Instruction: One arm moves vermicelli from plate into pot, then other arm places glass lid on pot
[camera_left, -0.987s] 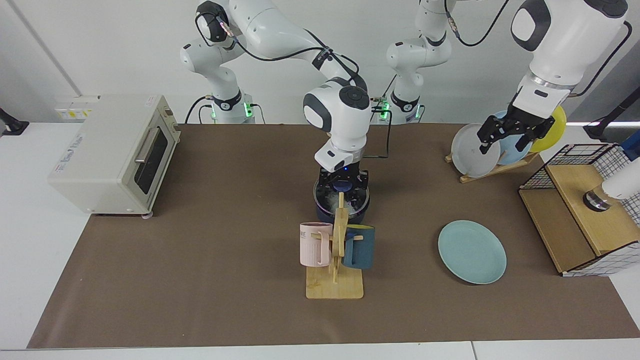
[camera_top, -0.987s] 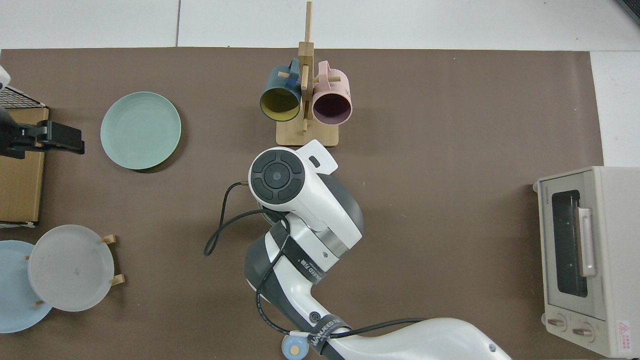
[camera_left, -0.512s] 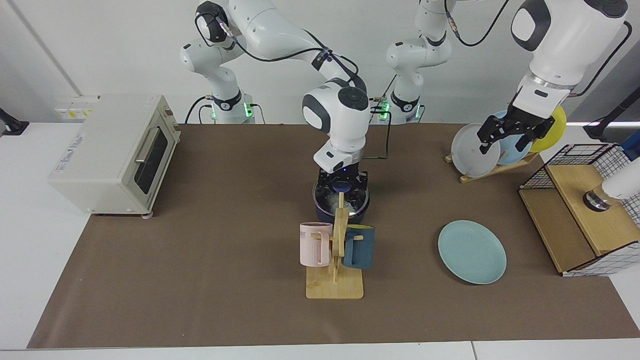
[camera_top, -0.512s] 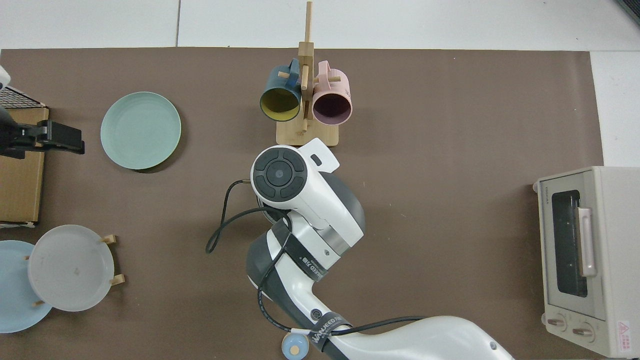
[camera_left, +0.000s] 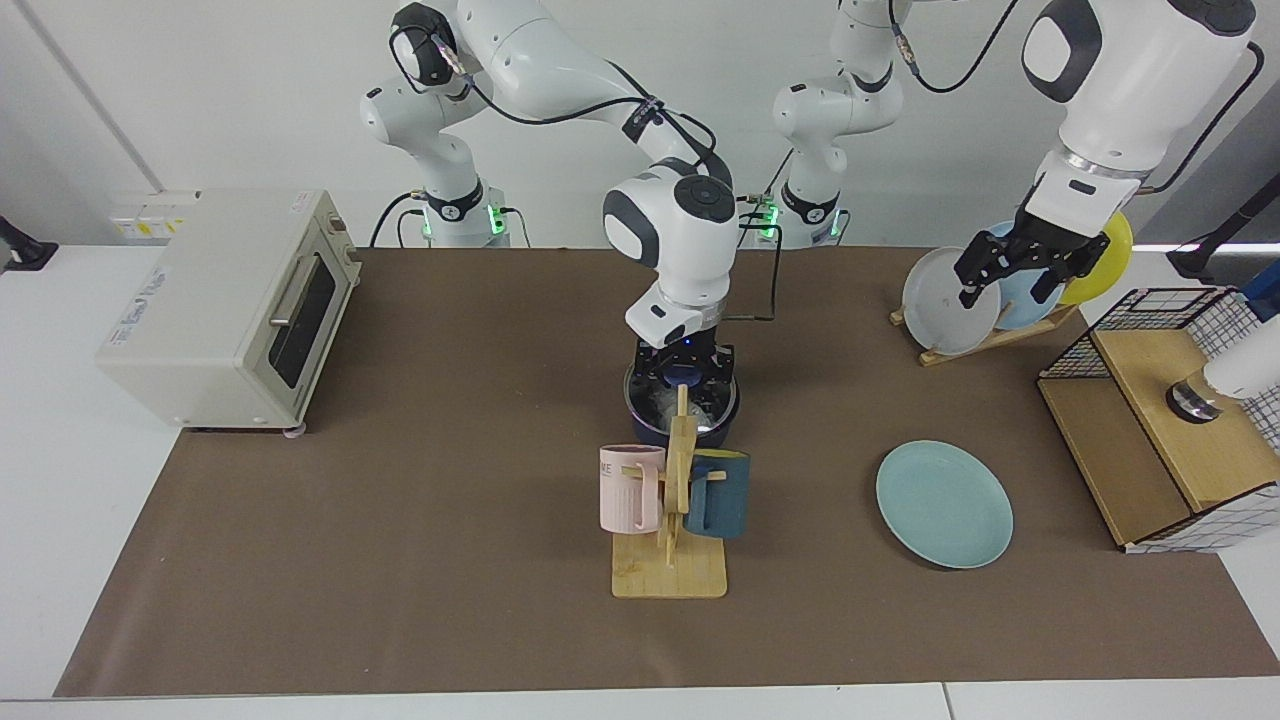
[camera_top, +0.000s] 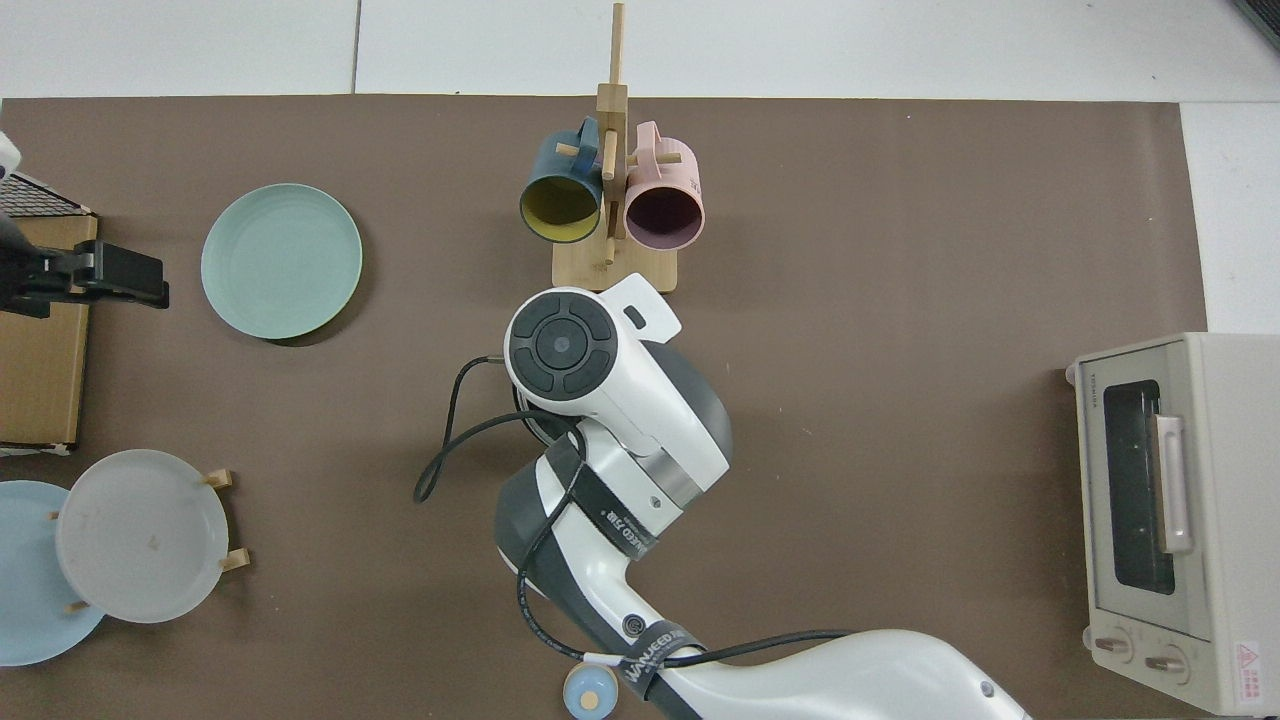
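The dark navy pot (camera_left: 648, 428) stands mid-table behind the mug rack. The glass lid (camera_left: 712, 406) rests on it, its blue knob (camera_left: 686, 373) upward. White vermicelli (camera_left: 656, 403) shows through the glass. My right gripper (camera_left: 685, 368) hangs straight over the lid, gripping the knob, one finger on each side. The light teal plate (camera_left: 944, 503) (camera_top: 281, 260) lies bare. My left gripper (camera_left: 1012, 285) (camera_top: 95, 275) waits open and holds nothing, up by the plate rack. In the top view the right arm (camera_top: 600, 390) hides the pot and lid.
A wooden mug rack (camera_left: 672, 520) with a pink mug (camera_left: 630, 487) and a dark teal mug (camera_left: 718, 492) stands just in front of the pot. A toaster oven (camera_left: 225, 305) sits at one end; a plate rack (camera_left: 985, 290) and a wire-sided wooden box (camera_left: 1170, 420) sit at the other.
The right arm's wrist has barely moved over the pot while the lid and knob stay put. The left arm has not moved.
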